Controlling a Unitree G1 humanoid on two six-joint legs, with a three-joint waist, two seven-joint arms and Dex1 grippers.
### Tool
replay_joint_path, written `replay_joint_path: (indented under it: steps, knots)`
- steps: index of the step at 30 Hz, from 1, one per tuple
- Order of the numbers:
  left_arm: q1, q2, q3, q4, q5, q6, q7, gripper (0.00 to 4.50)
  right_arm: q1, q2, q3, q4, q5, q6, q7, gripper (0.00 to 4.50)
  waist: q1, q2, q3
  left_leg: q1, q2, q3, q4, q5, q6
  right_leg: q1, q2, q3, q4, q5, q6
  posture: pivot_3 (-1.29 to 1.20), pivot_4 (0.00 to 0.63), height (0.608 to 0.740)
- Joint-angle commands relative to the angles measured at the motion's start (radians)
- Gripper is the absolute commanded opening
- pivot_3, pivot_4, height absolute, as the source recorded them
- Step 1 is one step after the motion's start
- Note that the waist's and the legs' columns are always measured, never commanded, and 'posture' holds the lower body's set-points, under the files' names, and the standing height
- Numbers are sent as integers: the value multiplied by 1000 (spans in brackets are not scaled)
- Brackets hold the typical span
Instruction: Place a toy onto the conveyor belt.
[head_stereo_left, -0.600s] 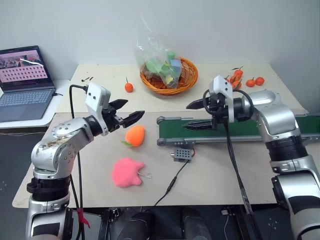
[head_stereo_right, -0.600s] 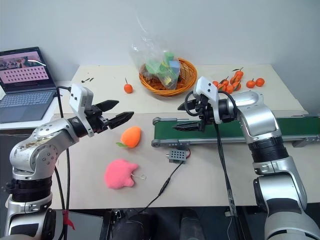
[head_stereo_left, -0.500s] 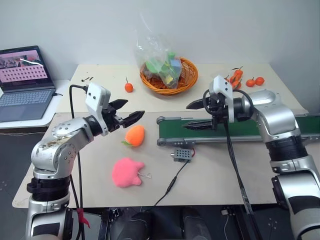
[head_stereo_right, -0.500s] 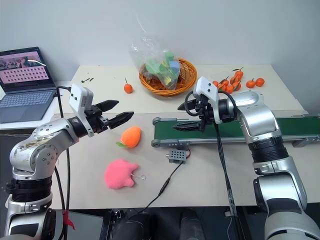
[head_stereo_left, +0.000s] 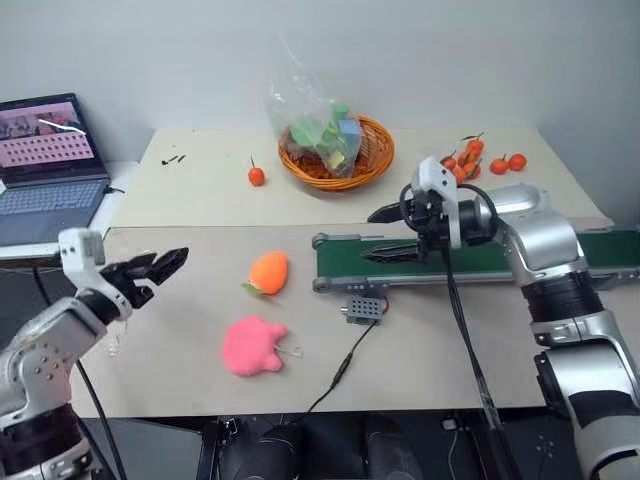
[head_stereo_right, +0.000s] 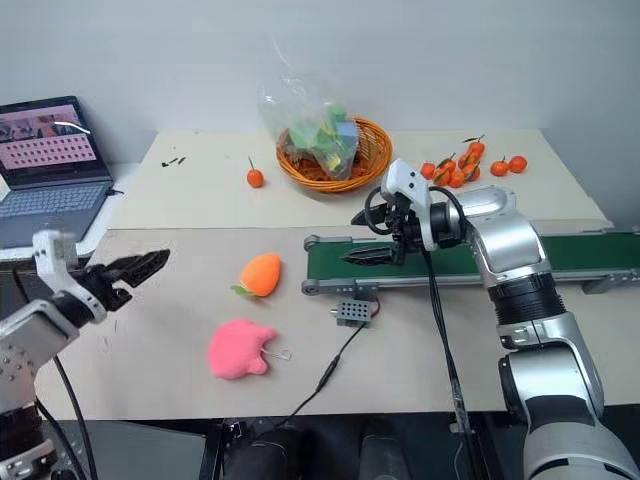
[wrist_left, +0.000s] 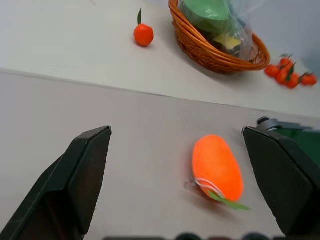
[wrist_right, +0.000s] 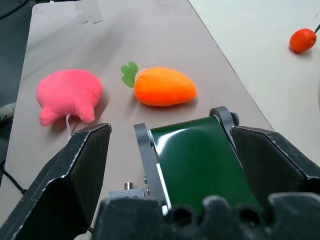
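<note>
The toy (head_stereo_left: 253, 346), a bright pink plush blob, lies on the table near its front edge, left of centre, with nothing touching it. The conveyor belt (head_stereo_left: 345, 260), dark green in a grey frame, runs from the table's middle off to the right. My right gripper (head_stereo_left: 370, 236) hangs open and empty just above the belt's left end, pointing left. The right wrist view shows the belt's roller end (wrist_right: 200, 160) between the fingers and the toy (wrist_right: 67, 94) beyond. My left gripper (head_stereo_left: 165, 270) is open and empty at the table's left edge, well left of the toy.
An orange plush carrot (head_stereo_left: 268, 271) lies between the toy and the belt's left end. A small grey box (head_stereo_left: 364, 309) with a cable sits in front of the belt. At the back are a wicker basket (head_stereo_left: 382, 155), loose small oranges (head_stereo_left: 258, 176) and a laptop (head_stereo_left: 45, 150).
My left arm has drawn back to the left and sunk, from beside the orange plush to the table's left edge. The right gripper has stayed over the belt's end.
</note>
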Motion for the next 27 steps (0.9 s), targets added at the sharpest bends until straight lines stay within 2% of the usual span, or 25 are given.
replay_joint_path:
  steps: [1, 5, 10, 12, 18, 27]
  knots:
    - [71, -18, 87, -28, -223, 145, 46, 4480, -36, 6, -8, 5, -4, -33, 11, 4500, 0, 0, 0, 0, 0, 0, 0, 0, 0, 0, 0, 0, 0, 0, 0, 0, 150, 740]
    - [203, -80, 174, 34, -363, 162, 130, 4480, -44, 11, -7, 17, -10, -35, 21, 4500, -3, 0, 0, 2, 1, 2, -1, -1, 2, 0, 1, 2, 1, 0, 0, 0, 150, 740]
    - [293, -157, 144, 16, -487, 120, 210, 4480, -71, 3, -4, 45, -25, -43, 45, 4500, 4, 0, 0, 6, 7, 10, -1, -8, 7, 1, 6, 9, 0, 1, -1, 0, 150, 740]
    - [328, -176, 93, -17, -435, 77, 161, 4480, -77, 4, -4, 55, -31, -49, 47, 4500, 5, 0, 0, 7, 9, 12, -1, -11, 2, 2, 7, 10, 0, 1, -2, 0, 150, 740]
    - [360, -236, -49, 4, -363, 1, 133, 4480, -72, 2, -6, 38, -31, -34, 49, 4500, 4, -1, 0, 9, 16, 18, -1, -13, 4, 3, 14, 15, -3, 3, -5, 0, 150, 740]
    - [322, -243, -175, 55, -312, -33, 126, 4480, -49, -30, -23, -13, -26, -3, 35, 4500, 4, -1, 0, 10, 17, 19, -1, -13, 5, 2, 16, 16, -3, 3, -5, 0, 150, 740]
